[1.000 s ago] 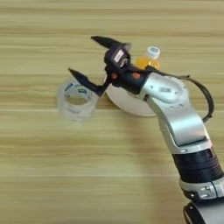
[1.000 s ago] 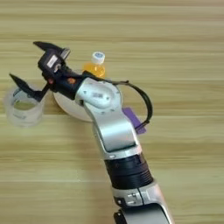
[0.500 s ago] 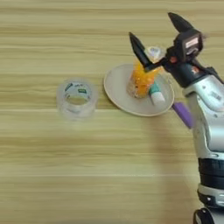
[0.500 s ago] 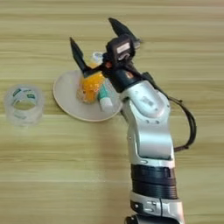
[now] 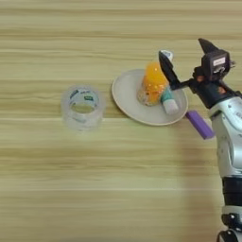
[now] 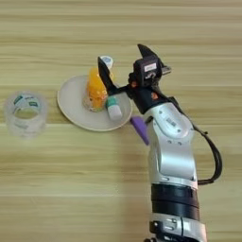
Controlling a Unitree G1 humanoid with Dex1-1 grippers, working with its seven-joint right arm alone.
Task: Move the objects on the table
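A: What carries everything here?

B: A broad light wood-grain worktop (image 5: 94,189) with pale horizontal streaks. It fills both views to every edge, so nothing of the room shows.

A: And the arm?

B: The silver forearm (image 6: 172,156) rises from the bottom edge; in the left eye view it is cut off by the right edge. Its end effector (image 6: 124,66) stands released, two black fingers spread wide, one finger (image 5: 168,72) crossing in front of the bottle's upper part.

A: What can't you make out well?

B: The round beige plate (image 5: 126,94) is partly covered by what lies on it. The small orange-drink bottle (image 5: 152,85) lies tilted on it, and its white cap (image 6: 107,61) peeks out behind the black finger, beyond the plate's far rim. The green-white tube (image 5: 167,100) lies on the plate just beside the bottle, its far end just below the finger in the left eye view. The short purple bar (image 5: 200,125) lies on the worktop just off the plate's right rim; the right eye view shows only part of it beside the forearm.

A: Anything apart from that group?

B: The clear tape roll (image 5: 82,106) with a teal-marked core sits on the worktop to the left, near the plate but not touching it.
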